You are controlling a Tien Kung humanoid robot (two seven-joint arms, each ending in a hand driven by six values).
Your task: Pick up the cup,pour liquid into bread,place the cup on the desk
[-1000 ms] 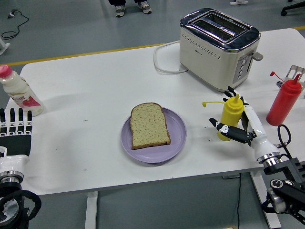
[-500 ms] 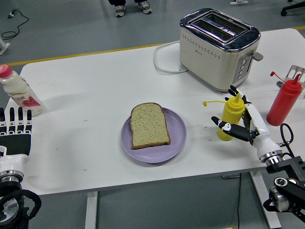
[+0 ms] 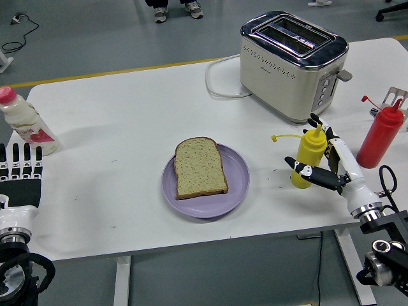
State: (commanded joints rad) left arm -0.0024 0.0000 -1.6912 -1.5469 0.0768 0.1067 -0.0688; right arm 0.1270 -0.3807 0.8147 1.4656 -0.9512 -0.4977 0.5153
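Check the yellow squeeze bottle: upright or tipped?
Upright: the yellow squeeze bottle stands on the table, nozzle up, right hand around it.

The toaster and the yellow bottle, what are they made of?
The toaster looks like cream painted metal or plastic, with a shiny, mirror-like chrome top. The yellow bottle looks like soft, smooth squeeze plastic, judging by its dull sheen and thin nozzle.
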